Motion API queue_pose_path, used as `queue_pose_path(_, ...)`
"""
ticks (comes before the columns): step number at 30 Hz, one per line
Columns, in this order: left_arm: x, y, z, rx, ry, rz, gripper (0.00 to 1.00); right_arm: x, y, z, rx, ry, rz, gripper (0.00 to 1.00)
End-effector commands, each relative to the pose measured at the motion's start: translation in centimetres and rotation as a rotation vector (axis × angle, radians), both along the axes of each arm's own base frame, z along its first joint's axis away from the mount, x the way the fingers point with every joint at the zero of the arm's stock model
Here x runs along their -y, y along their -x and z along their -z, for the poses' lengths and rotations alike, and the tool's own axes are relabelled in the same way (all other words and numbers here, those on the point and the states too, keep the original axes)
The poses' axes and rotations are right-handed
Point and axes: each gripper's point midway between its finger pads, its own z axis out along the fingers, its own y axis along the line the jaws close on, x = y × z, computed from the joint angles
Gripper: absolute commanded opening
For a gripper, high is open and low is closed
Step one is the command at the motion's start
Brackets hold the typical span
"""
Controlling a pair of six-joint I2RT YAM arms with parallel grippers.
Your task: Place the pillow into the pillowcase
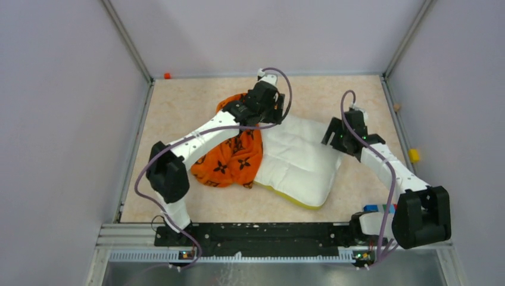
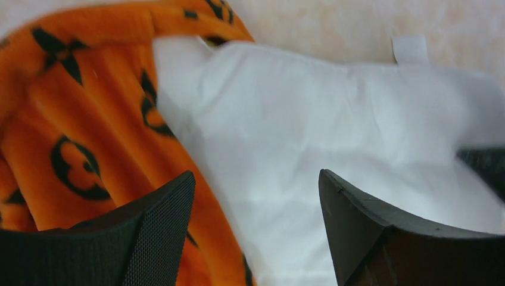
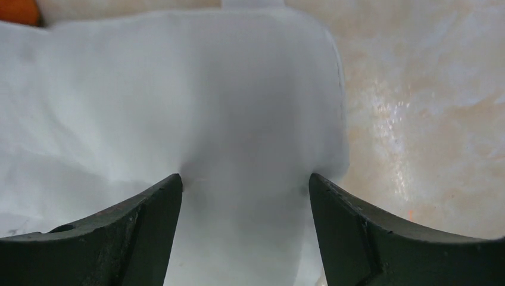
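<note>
Where the pillowcase (image 1: 229, 158) lies bunched on the left half of the table (image 1: 178, 113), the pillow (image 1: 298, 161) rests just right of it, the two touching along the pillow's left edge. The left gripper (image 2: 256, 179) hangs over that seam near the pillow's far corner, jaws spread, one finger over orange and the other over white. The right gripper (image 3: 244, 179) sits at the pillow's right edge, jaws spread wide, with puckered white fabric between them.

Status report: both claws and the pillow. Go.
Left claw open over where pillow meets pillowcase. Right claw open, straddling pillow's edge. Pillow mostly outside the case. No obstruction seen.
</note>
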Motion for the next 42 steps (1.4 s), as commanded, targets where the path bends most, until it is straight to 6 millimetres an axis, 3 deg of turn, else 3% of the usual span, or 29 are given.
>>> queue_pose_path(1, -1.8, -6.7, -0.6, 0.15, -0.14, -0.173, 0.8, -0.3, 1.4, 4.0, -0.061, -0.034, -0.009, 0.77)
queue_pose_path(7, -4.9, -11.9, 3.9, 0.147, -0.289, -0.305, 0.77, -2.1, 1.4, 5.9, -0.078, -0.124, -0.051, 0.77)
queue_pose_path(10, -5.5, -13.5, 5.3, 0.142, -0.309, -0.319, 0.78, -2.1, 1.2, 6.0, -0.072, -0.127, -0.051, 0.74)
queue_pose_path(13, -5.5, -14.3, 6.3, 0.141, -0.323, -0.317, 0.74, -2.6, 1.3, 5.9, -0.07, -0.148, -0.072, 0.64)
queue_pose_path(16, -5.4, -15.0, 6.3, 0.156, -0.327, -0.318, 0.55, -3.3, 0.9, 5.6, -0.055, -0.174, -0.097, 0.33)
queue_pose_path(18, -5.1, -15.4, 5.8, 0.165, -0.316, -0.307, 0.28, -3.9, 0.3, 5.0, -0.039, -0.189, -0.126, 0.07)
queue_pose_path(19, -4.8, -15.5, 5.3, 0.169, -0.305, -0.294, 0.14, -4.2, 0.0, 4.6, -0.033, -0.197, -0.14, 0.0)
queue_pose_path(20, -4.4, -15.4, 4.8, 0.168, -0.291, -0.273, 0.03, -4.4, -0.4, 3.8, -0.021, -0.202, -0.154, 0.0)
queue_pose_path(22, -3.2, -15.0, 2.9, 0.175, -0.235, -0.215, 0.0, -4.6, -1.4, 1.5, 0.012, -0.198, -0.173, 0.0)
queue_pose_path(24, -1.9, -14.2, 0.1, 0.192, -0.166, -0.148, 0.0, -4.7, -2.5, -2.3, 0.065, -0.181, -0.191, 0.0)
queue_pose_path(26, -0.7, -13.0, -3.5, 0.226, -0.08, -0.081, 0.0, -4.6, -3.6, -7.7, 0.146, -0.161, -0.205, 0.0)
queue_pose_path(30, 1.2, -10.2, -11.8, 0.309, 0.107, 0.053, 0.0, -4.6, -4.3, -20.6, 0.352, -0.15, -0.237, 0.0)
queue_pose_path(31, 1.5, -9.5, -13.7, 0.325, 0.15, 0.08, 0.0, -4.6, -4.0, -25.1, 0.436, -0.156, -0.25, 0.0)
queue_pose_path(36, 4.4, -5.7, -22.7, 0.398, 0.412, 0.269, 0.0, -4.5, -0.5, -38.7, 0.678, -0.178, -0.292, 0.0)
queue_pose_path(39, 7.0, -2.9, -27.9, 0.416, 0.63, 0.419, 0.0, -3.9, 2.3, -45.5, 0.826, -0.182, -0.294, 0.0)
queue_pose_path(42, 8.0, -0.9, -32.4, 0.431, 0.797, 0.504, 0.0, -3.6, 5.1, -51.1, 0.975, -0.215, -0.303, 0.0)
